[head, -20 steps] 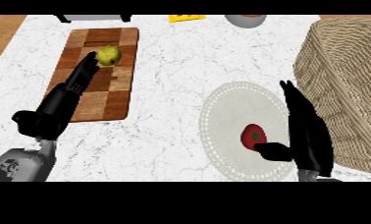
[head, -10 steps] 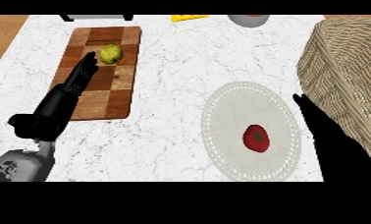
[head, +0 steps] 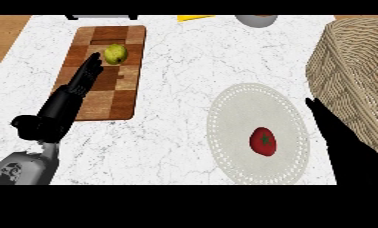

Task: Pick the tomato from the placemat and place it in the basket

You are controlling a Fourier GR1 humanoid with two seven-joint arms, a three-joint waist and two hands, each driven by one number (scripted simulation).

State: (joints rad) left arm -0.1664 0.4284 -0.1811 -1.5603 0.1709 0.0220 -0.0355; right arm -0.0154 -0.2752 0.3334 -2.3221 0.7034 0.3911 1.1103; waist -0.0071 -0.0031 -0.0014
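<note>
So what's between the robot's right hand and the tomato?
Nothing but placemat and a strip of bare counter. In the head view, the right hand is beside the tomato, apart from it, and only the pale round placemat and a strip of white counter show in the gap.

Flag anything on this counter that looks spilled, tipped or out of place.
Nothing stands out. The tomato sits upright on the placemat, the green fruit lies on the cutting board, and the basket stands upright.

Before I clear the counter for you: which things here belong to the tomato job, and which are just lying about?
For the job:
tomato
round white placemat
wicker basket

Lying about:
yellow-green fruit
wooden cutting board
grey bowl
yellow thing at the far edge
</note>
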